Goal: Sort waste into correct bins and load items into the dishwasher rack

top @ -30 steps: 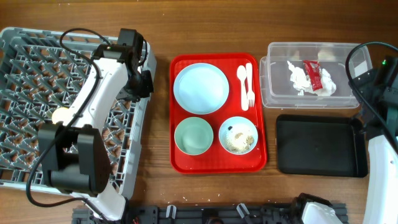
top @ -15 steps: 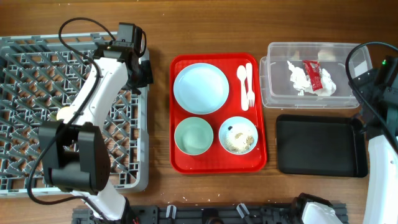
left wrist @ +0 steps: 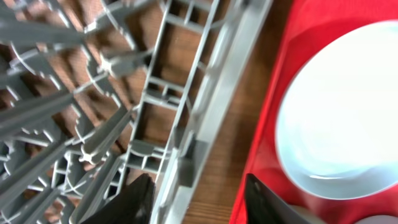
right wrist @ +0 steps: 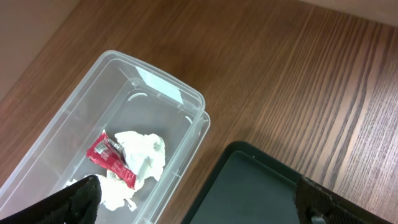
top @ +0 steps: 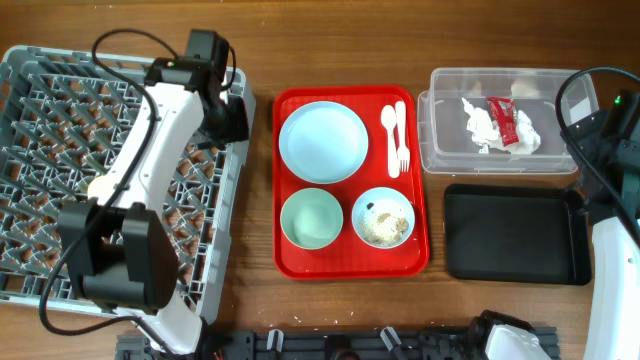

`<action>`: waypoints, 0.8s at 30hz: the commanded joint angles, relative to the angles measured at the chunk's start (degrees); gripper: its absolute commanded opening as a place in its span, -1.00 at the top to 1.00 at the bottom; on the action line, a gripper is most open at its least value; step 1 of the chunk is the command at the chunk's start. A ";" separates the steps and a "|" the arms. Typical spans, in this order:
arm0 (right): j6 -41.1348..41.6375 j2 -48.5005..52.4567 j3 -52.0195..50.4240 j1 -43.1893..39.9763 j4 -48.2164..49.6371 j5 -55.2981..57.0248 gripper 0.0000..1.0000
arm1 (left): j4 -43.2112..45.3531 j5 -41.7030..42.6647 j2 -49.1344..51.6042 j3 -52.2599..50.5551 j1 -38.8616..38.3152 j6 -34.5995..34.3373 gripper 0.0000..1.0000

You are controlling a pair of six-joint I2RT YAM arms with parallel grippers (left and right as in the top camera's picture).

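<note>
My left gripper [top: 232, 118] [left wrist: 202, 202] is open, one finger inside the right wall of the grey dishwasher rack [top: 60, 120] [left wrist: 180, 93]. A small yellow cup [top: 100, 186] sits in the rack, partly behind the arm. The blue plate [top: 322, 142] [left wrist: 348, 124], an empty bowl [top: 311, 218], a bowl with rice scraps [top: 383, 217], spoon [top: 390, 130] and fork [top: 402, 145] lie on the red tray [top: 350, 268]. The sauce packet [top: 504, 120] [right wrist: 112, 160] and napkin [top: 480, 128] [right wrist: 143, 152] lie in the clear tub [top: 440, 150] [right wrist: 180, 99]. My right gripper [right wrist: 199, 199] is open and empty above the tub and black tray [top: 515, 235] [right wrist: 261, 186].
The red tray stands between the rack and the two bins, a strip of bare wood on either side. The right arm [top: 610, 200] runs along the table's right edge. A black rail lies along the front edge [top: 350, 345].
The rack has swung a little and back, its right wall now slightly nearer the red tray. My left gripper has moved toward the far side along that wall. The right arm has not moved.
</note>
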 commanded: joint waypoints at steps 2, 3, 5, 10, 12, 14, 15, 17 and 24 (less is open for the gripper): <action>0.66 0.13 -0.09 -0.20 0.13 -0.07 -0.99 | -2.75 2.03 -1.22 2.19 0.09 -0.55 0.06; 0.68 0.13 -0.09 -0.20 0.13 -0.07 -0.99 | -3.39 2.03 -0.85 1.57 0.09 -0.55 0.06; 0.63 0.13 -0.09 -0.20 0.13 -0.07 -0.99 | -2.56 2.01 -0.55 -1.44 0.09 -0.50 0.05; 0.68 0.13 -0.09 -0.20 0.13 -0.07 -0.99 | -1.05 1.92 -0.50 -8.57 0.11 -0.52 -0.10; 0.68 0.13 -0.09 -0.20 0.13 -0.07 -0.99 | -0.35 1.95 -0.50 -9.66 0.11 -0.55 -0.05; 0.68 0.13 -0.09 -0.20 0.13 -0.07 -0.99 | 0.52 1.99 -0.50 -11.26 0.09 -0.57 0.00; 0.68 0.13 -0.09 -0.20 0.13 -0.07 -0.99 | 1.86 1.97 -0.50 -12.70 0.09 -0.55 0.01; 0.66 0.13 -0.09 -0.20 0.13 -0.07 -0.99 | 5.40 1.95 -0.50 -15.12 0.11 -0.55 0.14; 0.66 0.13 -0.09 -0.20 0.13 -0.07 -0.99 | 21.97 0.02 -0.50 -20.83 0.11 -0.50 0.67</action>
